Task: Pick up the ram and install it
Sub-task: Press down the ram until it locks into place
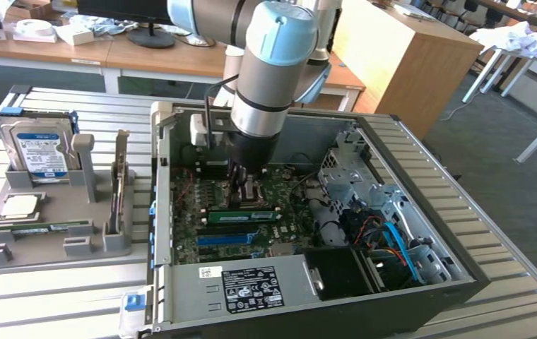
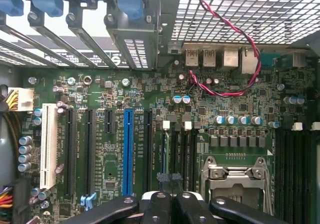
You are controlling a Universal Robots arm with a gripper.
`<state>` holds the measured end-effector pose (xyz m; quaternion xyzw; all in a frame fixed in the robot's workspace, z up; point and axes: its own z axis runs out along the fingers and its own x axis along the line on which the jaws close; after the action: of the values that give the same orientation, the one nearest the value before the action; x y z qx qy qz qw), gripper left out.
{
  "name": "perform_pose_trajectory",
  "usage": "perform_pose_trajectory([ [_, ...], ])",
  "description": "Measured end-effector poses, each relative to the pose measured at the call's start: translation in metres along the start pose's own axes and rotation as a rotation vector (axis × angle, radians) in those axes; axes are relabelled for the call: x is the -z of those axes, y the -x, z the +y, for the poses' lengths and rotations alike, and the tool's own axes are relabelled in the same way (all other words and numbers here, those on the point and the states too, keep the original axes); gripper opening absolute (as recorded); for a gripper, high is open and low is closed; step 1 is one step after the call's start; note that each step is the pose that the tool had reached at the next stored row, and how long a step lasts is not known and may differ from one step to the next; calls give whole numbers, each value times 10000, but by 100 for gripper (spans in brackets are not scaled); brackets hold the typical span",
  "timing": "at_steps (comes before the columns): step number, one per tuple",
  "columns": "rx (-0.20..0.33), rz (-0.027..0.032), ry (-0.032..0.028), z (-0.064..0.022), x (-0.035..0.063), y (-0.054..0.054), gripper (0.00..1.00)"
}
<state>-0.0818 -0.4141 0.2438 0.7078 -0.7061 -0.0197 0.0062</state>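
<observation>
The ram [image 1: 241,215] stands on edge in a slot of the motherboard [image 1: 189,224] inside the open computer case [image 1: 457,233]. In the exterior view its long axis runs nine to three o'clock. The hand [image 1: 248,189], fingers pressed together and holding nothing, hangs just at the ram's twelve o'clock. I can't tell if they touch. Another green stick [image 1: 50,227] lies well off at nine o'clock.
</observation>
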Motion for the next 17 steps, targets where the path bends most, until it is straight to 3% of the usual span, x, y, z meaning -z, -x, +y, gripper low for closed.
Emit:
perform_pose_trajectory([
  [17, 0, 2, 0, -1, -58, -13, 10],
])
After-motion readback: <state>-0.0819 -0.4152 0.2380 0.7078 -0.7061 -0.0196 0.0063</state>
